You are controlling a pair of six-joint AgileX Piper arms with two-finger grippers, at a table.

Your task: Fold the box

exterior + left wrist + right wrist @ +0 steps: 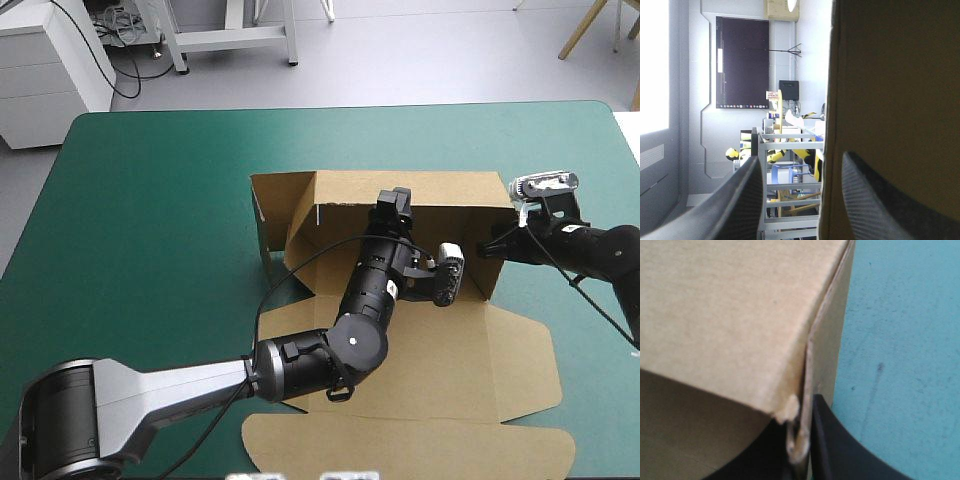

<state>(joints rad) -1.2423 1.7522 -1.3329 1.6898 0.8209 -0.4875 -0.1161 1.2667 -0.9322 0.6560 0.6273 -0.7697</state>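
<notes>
The brown box (pixel 520 365) lies right of the table's middle, its back wall (pixel 440 187) and side walls raised, its lid flat toward the front. My left gripper (pixel 397 204) reaches inside up to the back wall. In the left wrist view this gripper (pixel 802 160) is open, and the edge of a raised board wall (pixel 890 75) stands between its fingers. My right gripper (pixel 487 250) is at the box's right wall. In the right wrist view that gripper (pixel 800 442) is shut on the wall's thin edge (pixel 807 365) near a corner.
The left arm (pixel 360 330) lies across the box floor and the flat lid. The lid's front flap (pixel 400 450) reaches close to the table's front edge. Bare teal-green cover (pixel 150 230) lies left of the box and a narrow strip (pixel 900 340) to its right.
</notes>
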